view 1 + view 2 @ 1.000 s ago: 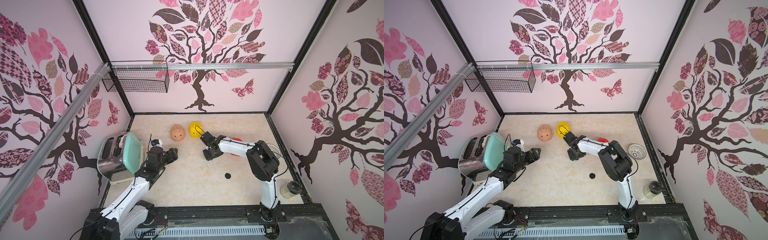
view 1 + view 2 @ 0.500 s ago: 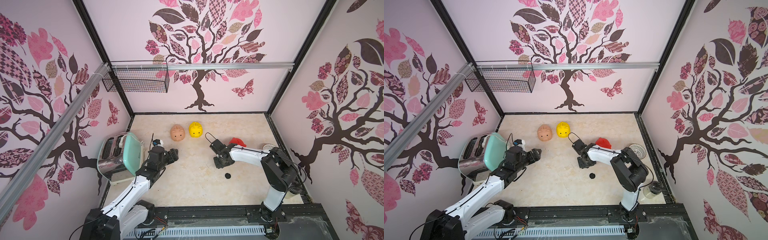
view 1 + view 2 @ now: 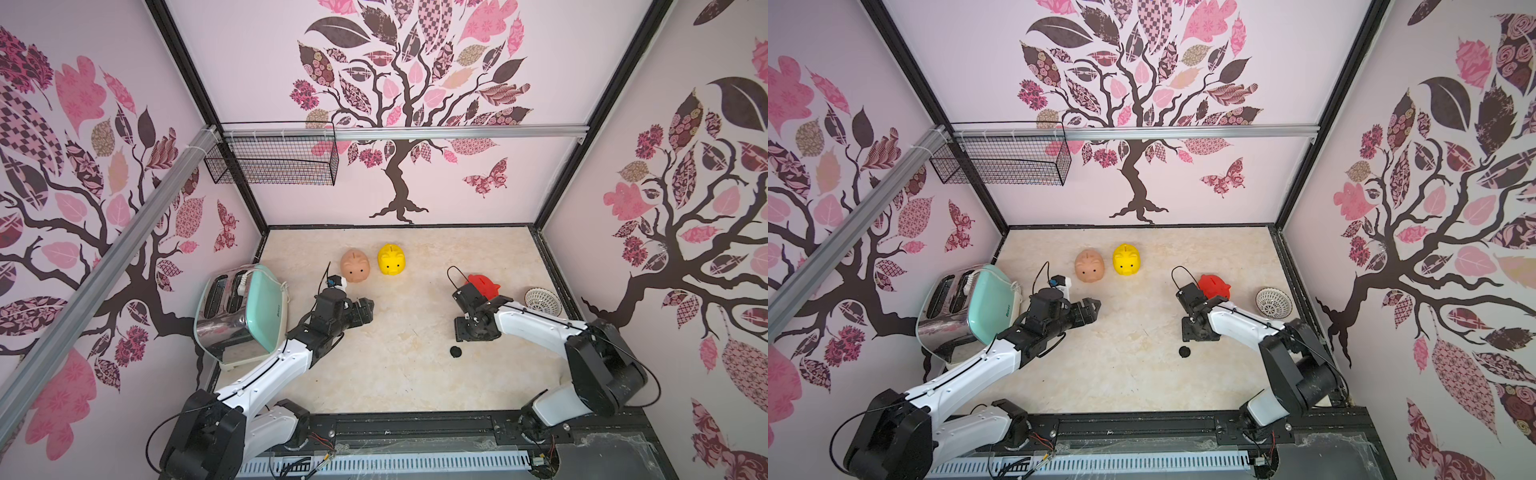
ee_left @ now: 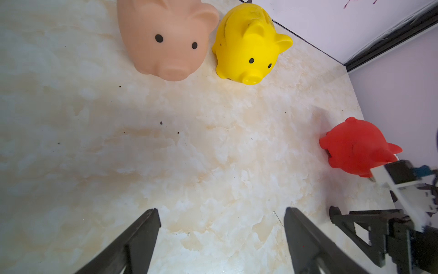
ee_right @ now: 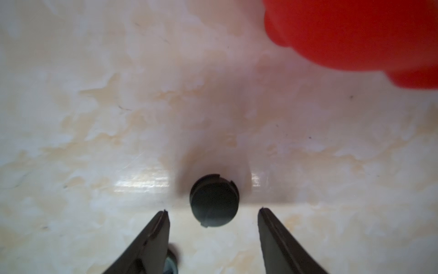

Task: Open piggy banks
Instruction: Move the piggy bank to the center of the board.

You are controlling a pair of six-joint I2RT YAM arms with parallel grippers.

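Black plug [image 5: 214,200] — right fingers [image 5: 155,237] apart above

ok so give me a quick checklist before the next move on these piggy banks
1. Left gripper open and empty: ok.
2. Right gripper open and empty: ok.
3. Small black round plug lying loose on the marble-patterned table, not held: ok.
4. Peach-tan plastic pig and yellow plastic pig upright, side by side, bare table between them and the left gripper: ok.
5. Their belly plugs out: cannot tell, undersides hidden.
6. Red plastic pig opened: cannot tell, underside hidden.
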